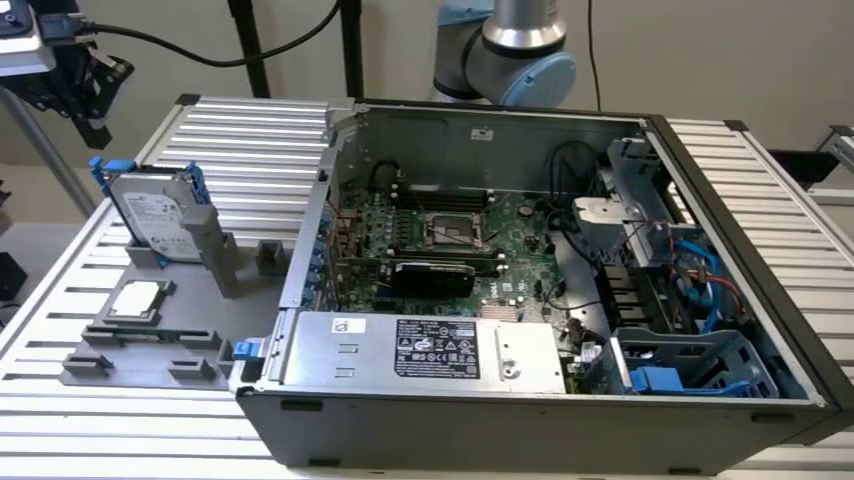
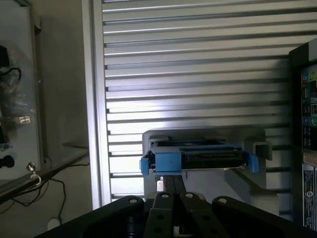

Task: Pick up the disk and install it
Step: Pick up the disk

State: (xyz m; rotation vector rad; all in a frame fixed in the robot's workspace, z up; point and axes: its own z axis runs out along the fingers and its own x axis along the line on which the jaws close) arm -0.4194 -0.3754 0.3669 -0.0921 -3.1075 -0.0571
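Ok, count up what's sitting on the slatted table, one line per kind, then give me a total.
disk: 1
CPU chip: 1
grey fixture plate: 1
open computer case: 1
Total: 4

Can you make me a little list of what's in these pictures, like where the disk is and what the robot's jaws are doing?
disk: standing upright in a grey holder, blue bracket around it, at the exterior view's left
gripper: jaws shut, holding nothing, not touching the disk
CPU chip: lying flat on the grey tray, beside the holder
computer case: open, green board showing inside
job so far: disk not yet picked up
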